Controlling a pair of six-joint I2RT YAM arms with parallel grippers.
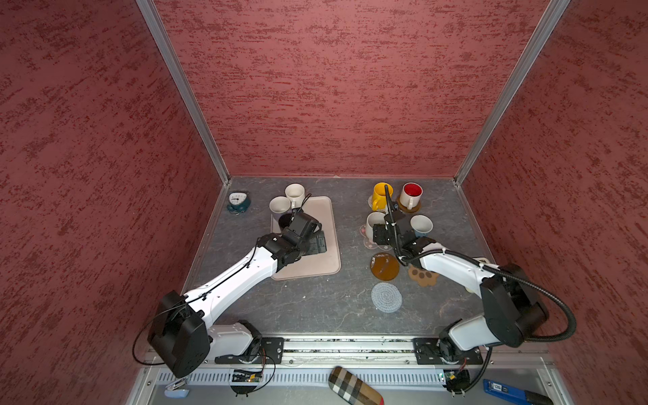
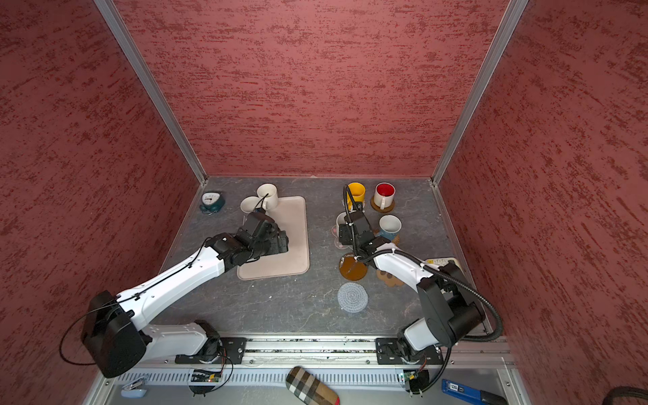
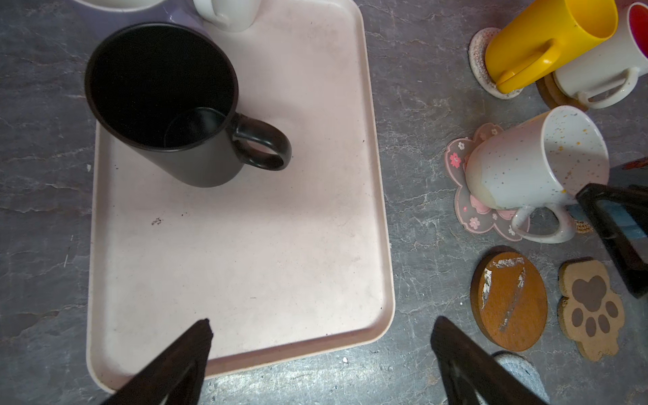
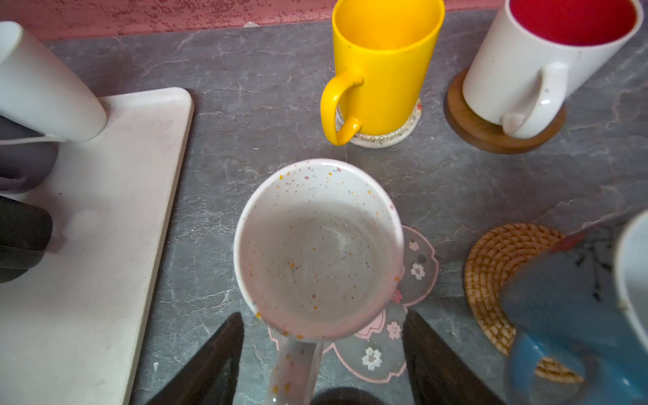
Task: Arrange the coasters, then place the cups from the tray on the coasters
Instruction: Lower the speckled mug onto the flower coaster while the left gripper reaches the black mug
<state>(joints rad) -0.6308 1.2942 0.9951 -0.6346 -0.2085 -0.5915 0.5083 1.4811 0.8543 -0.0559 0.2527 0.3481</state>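
White-shelled left arm [image 1: 242, 284] with black joints and a thin black cable [image 1: 228, 278]; right arm [image 1: 452, 266] with a ribbed black hose [image 1: 547, 299]; left gripper [image 3: 321, 321] with black pointed fingers [image 3: 182, 361].

Rough red-plastered back wall [image 1: 336, 87] at 12 o'clock; matching side walls [image 1: 87, 157] at 9 and 3 o'clock; aluminium posts [image 1: 182, 91] run down both back corners; the tabletop [image 1: 315, 305] is dark grey, veined like marble; a metal rail [image 1: 350, 347] edges it at 6 o'clock.
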